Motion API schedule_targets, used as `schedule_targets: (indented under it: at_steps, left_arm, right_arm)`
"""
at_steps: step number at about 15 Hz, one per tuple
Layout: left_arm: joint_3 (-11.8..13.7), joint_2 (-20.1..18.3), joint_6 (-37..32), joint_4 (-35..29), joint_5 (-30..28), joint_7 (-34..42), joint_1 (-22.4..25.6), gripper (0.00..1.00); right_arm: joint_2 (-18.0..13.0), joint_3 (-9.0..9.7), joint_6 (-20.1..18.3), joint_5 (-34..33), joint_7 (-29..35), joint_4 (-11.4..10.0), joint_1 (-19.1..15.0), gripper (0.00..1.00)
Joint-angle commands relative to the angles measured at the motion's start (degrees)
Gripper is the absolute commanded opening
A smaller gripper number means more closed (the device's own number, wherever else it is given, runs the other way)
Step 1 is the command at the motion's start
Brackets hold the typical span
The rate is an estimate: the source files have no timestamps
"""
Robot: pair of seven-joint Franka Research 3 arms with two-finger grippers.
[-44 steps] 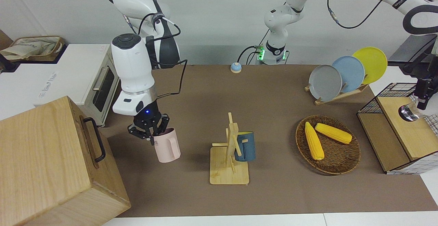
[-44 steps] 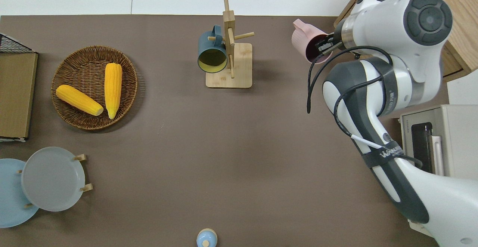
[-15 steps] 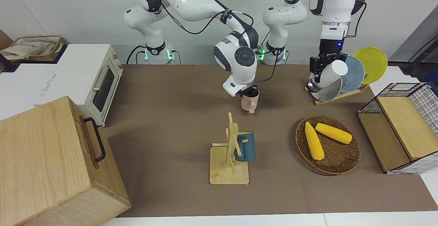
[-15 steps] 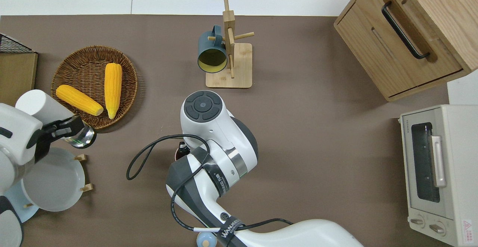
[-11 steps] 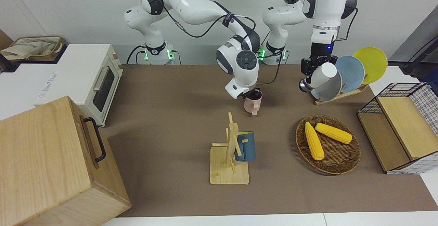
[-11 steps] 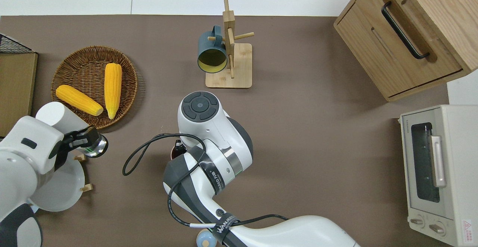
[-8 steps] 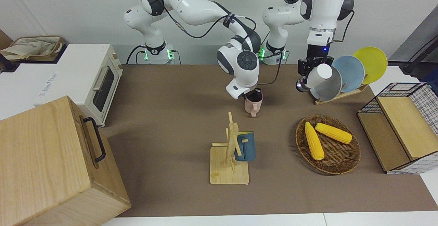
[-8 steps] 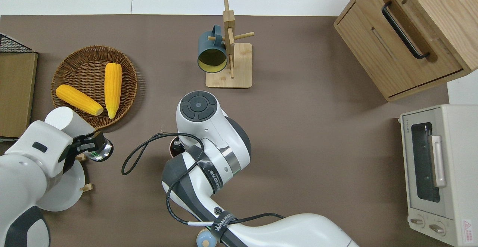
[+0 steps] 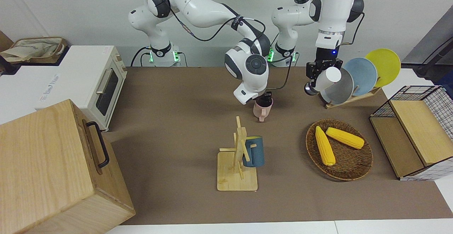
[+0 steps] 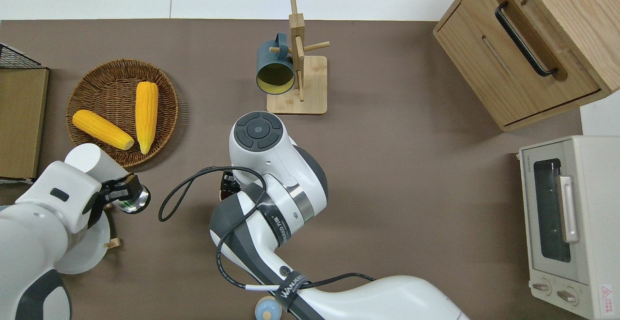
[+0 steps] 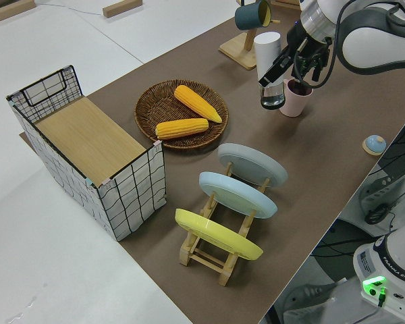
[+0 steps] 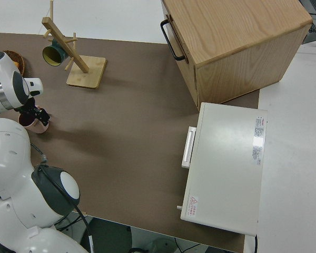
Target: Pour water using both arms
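My right gripper [image 9: 266,98] is opening at the rim of a pink mug [image 9: 262,110]. The mug is upright near the middle of the table, at or just above its surface. In the overhead view the right arm hides most of the mug [image 10: 224,192]. My left gripper [image 9: 319,72] is shut on a white bottle [image 9: 327,78] with a silver end. It holds the bottle tilted in the air, silver end [image 10: 134,200] lowest and pointing toward the mug. The bottle is over the table between the plate rack and the mug, apart from the mug.
A mug tree [image 9: 238,156] with a blue mug [image 9: 253,152] stands farther from the robots than the pink mug. A wicker basket [image 9: 308,145] holds two corn cobs. A plate rack [image 9: 354,98], a wire basket [image 9: 414,131], a wooden box [image 9: 53,166] and a toaster oven [image 9: 88,81] line the table's ends.
My left arm has carried the tilted bottle from over the wire basket toward the mug. My right arm has shifted the pink mug a long way toward the left arm's end.
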Motion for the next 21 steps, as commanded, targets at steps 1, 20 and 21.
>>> schedule_targets:
  at_steps: [1,20,21]
  left_arm:
    - [0.66,-2.45,1.46,-2.49,-0.89,-0.52,-3.56,0.00]
    - [-1.71,-9.13,0.76,-13.92,-6.69,-8.61,-21.50,0.00]
    - [-2.15,-8.60,0.50,-13.92,-6.69,-8.61,-21.85,0.00]
  right_arm:
    - [-6.82,0.08,-6.25,0.28,1.26,-0.65,-2.56,0.994]
    - [-24.41,-1.24,-13.92,-14.05,-25.63,-10.58,-21.90,0.994]
    - [-24.76,-1.24,-13.05,-14.83,-26.51,-11.19,-22.43,0.994]
